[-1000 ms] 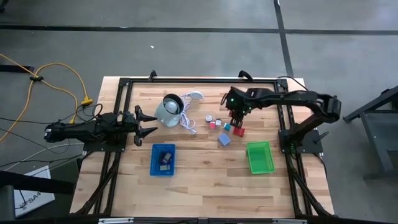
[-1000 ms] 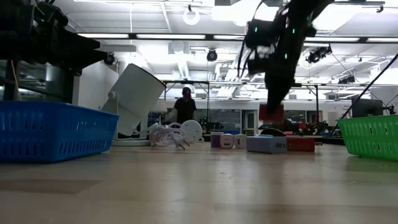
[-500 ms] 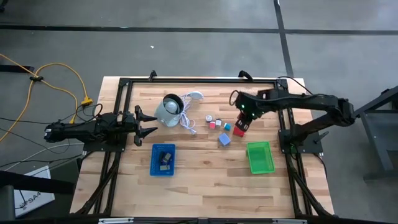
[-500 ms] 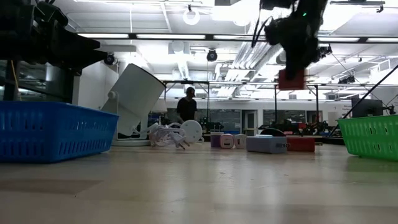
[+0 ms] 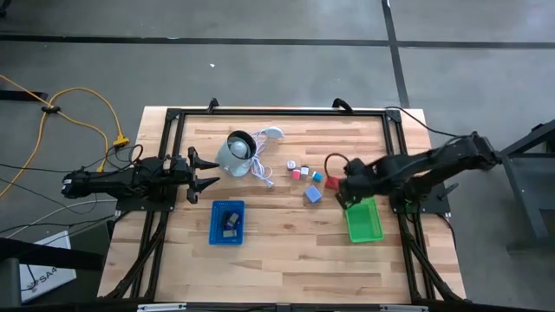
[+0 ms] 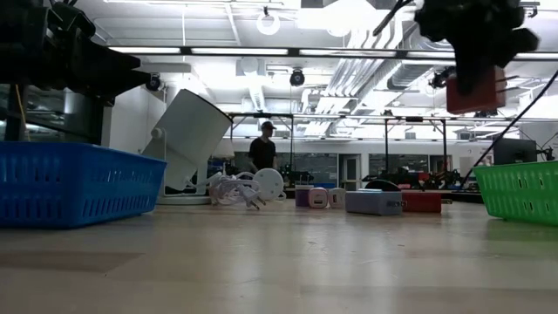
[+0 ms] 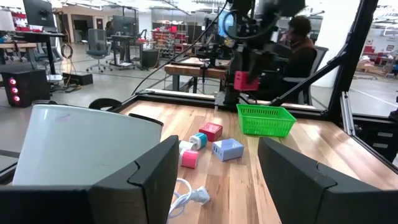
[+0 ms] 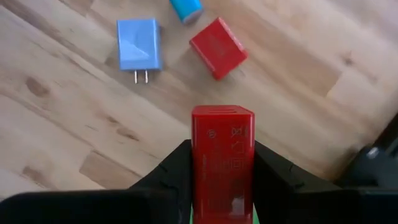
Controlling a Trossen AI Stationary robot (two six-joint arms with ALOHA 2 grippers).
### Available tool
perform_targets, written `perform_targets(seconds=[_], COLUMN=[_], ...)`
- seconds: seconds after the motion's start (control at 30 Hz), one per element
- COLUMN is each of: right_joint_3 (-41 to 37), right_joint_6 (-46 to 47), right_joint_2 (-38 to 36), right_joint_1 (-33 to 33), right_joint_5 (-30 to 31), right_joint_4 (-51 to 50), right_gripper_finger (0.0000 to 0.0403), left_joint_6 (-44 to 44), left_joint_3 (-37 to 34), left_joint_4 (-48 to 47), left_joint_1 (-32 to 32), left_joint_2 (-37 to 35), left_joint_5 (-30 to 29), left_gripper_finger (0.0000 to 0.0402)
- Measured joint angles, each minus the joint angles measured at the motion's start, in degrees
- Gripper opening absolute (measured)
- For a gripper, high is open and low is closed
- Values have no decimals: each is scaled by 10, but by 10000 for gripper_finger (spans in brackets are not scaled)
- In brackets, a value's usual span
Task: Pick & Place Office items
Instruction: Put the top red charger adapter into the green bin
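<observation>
A red block [image 8: 222, 163] was held clamped between the closed fingers of the right gripper [image 5: 348, 192], its long axis running out along them, in the air. The green tray [image 5: 362, 219] lay directly beyond, just beside the gripper. The left gripper [image 5: 201, 171] waited open, well apart, near the table's left edge.

Plenty of bare wood lies open along the near edge of the table [image 5: 286, 264], while the middle is crowded by small blocks [image 5: 305, 176], the round grey-white object [image 5: 234, 153] (cord trailing), and two trays [image 5: 362, 219].
</observation>
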Motion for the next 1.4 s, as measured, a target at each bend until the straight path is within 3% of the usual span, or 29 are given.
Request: perform_targets(seconds=[0.2, 0.67, 1.03, 1.4], right_joint_3=[-1, -3, -95, -159], right_joint_6=[113, 265, 319, 370], right_joint_2=[24, 106, 111, 110], right_joint_1=[63, 151, 163, 163], right_joint_5=[4, -12, -39, -13], right_joint_4=[0, -32, 58, 131], right_gripper_finger=[109, 111, 114, 115], left_joint_6=[0, 0, 0, 0], left_joint_3=[0, 0, 0, 0], left_joint_4=[0, 0, 0, 0], left_joint_1=[0, 0, 0, 0], left_joint_2=[0, 0, 0, 0], left_joint_5=[0, 0, 0, 0], left_gripper_finger=[212, 212, 212, 212])
